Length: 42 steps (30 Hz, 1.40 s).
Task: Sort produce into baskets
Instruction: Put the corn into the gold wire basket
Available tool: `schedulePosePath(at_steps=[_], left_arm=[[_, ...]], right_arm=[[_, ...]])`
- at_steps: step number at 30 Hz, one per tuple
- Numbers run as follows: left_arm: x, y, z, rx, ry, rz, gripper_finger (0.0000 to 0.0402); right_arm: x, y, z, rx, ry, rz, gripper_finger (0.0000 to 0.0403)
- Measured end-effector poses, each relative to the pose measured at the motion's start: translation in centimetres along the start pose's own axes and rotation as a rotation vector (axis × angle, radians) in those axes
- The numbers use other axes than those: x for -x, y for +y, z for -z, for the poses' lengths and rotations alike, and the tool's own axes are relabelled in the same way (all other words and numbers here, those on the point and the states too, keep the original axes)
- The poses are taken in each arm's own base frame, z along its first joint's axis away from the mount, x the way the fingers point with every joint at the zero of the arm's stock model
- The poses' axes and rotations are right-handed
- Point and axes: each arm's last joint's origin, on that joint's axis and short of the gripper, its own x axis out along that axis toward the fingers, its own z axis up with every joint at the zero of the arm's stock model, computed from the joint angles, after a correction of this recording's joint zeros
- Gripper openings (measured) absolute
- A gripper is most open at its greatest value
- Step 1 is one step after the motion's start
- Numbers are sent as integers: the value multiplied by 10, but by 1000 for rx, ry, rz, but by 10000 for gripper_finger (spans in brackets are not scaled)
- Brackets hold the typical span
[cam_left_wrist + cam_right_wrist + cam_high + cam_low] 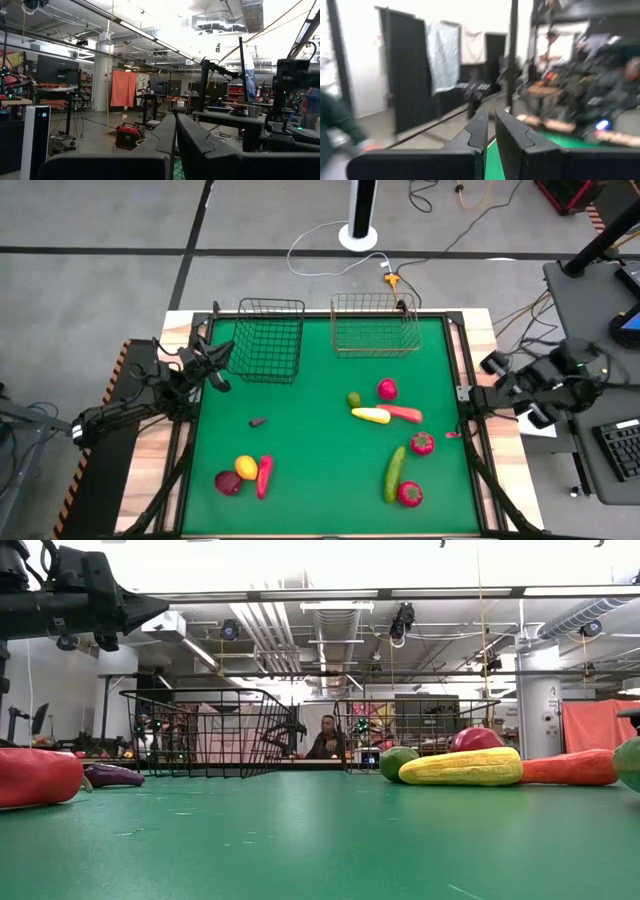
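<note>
Toy produce lies on the green table [320,450]. Near the left front are a yellow round fruit [246,467], a dark red one [228,482], a long red one [264,475] and a small purple piece [258,421]. To the right lie a yellow cob [371,415], an orange-red carrot [402,413], a cucumber [394,473] and several red and green pieces. The black basket [268,338] and the copper-coloured basket [375,323] stand at the far edge. My left gripper [226,352] is shut and empty, raised beside the black basket's left side. My right gripper [466,395] is shut and empty at the table's right edge.
The low view shows the cob [462,767] and carrot [570,768] lying side by side, and a red piece [35,778] close at the left. My left arm [80,595] hangs high above the table. A person [326,740] sits in the room beyond the far edge.
</note>
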Motion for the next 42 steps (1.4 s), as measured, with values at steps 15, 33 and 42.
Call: schedulePosePath(at_steps=[15, 33, 42], left_arm=[[0, 0, 0, -1, 3, 2, 0], [0, 0, 1, -1, 6, 1, 0], [0, -9, -20, 472, -109, 289, 0]], right_arm=[[-50, -42, 88, 81, -217, -63, 27], [-59, -58, 143, 66, -187, 102, 27], [-59, -58, 127, 27, -258, 118, 27]])
